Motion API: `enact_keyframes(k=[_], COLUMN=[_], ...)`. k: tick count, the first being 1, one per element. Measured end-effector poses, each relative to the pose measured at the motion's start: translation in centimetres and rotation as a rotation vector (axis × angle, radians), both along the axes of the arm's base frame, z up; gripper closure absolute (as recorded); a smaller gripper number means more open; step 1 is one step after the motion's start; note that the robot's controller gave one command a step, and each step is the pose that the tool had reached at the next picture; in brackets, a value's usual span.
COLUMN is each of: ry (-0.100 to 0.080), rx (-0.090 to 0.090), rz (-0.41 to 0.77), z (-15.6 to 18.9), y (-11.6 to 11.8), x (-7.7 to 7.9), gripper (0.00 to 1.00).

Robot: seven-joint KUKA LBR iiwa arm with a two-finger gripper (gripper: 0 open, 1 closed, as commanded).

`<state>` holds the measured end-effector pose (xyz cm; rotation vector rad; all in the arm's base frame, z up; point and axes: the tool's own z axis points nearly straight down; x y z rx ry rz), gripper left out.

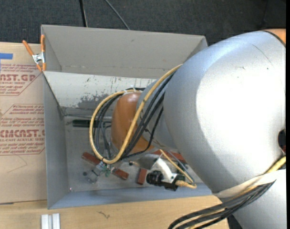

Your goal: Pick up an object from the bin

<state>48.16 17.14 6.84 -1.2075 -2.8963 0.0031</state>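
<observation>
In the camera view, looking down into the grey metal bin (54,142), my arm (231,113) reaches in from the right, and its broad silver body covers the bin's right side. Its orange wrist cover (127,120) stands over the middle of the floor, with a loop of yellow and black cables (93,128) hanging to its left. The gripper (106,165) points down below that cover, near the front of the floor. Cover and cables screen it, so I cannot tell how far it is open or whether it has hold of anything.

The loose things lie scattered along the front wall. Nearest the gripper are a reddish-brown block (89,157) just to its left, a small grey and green piece (92,175) in front of it, and a second reddish-brown block (120,174) to its right. Further right lies a third brown block (141,176); the white and black part (160,174) just beside it belongs to my arm's own tool. A dark rod (85,123) lies well apart by the back wall. I judge the arm sits low here because this front group offers the nearest pick.
</observation>
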Motion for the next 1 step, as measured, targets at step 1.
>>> enact_keyframes(k=[1], ry=[-0.001], rx=[0.0], rz=[0.0], z=[-0.07], y=[-0.01], x=[-0.06], gripper=[0.0])
